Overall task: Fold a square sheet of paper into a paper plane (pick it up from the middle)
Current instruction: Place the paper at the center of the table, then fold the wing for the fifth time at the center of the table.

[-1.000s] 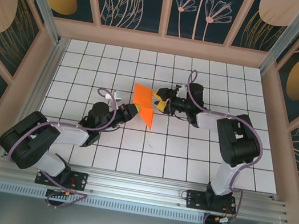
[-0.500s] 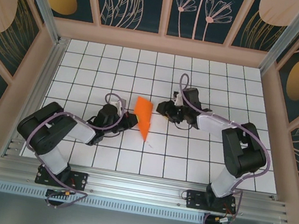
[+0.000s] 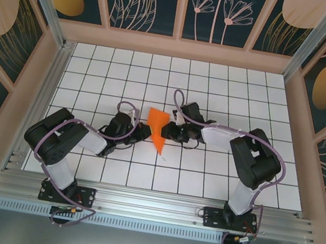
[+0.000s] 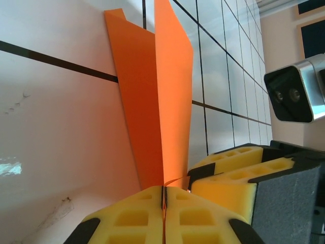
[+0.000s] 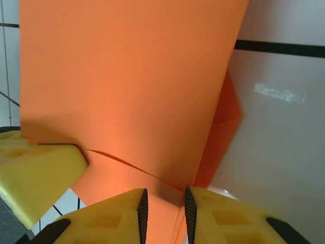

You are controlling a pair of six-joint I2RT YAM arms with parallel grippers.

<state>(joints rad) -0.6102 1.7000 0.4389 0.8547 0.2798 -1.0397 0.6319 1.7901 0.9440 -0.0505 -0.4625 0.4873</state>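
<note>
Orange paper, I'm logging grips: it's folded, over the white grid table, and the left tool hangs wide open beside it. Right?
No. The left tool is shut on the orange paper, its yellow pads pinching the fold; the left wrist view shows it. The rest is right.

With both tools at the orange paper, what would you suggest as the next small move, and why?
Probably close the right tool on the folded orange paper. Its fingers stand slightly apart with the paper's edge between them, while the left tool is shut on the paper's other side, steadying it for a second grip.
</note>
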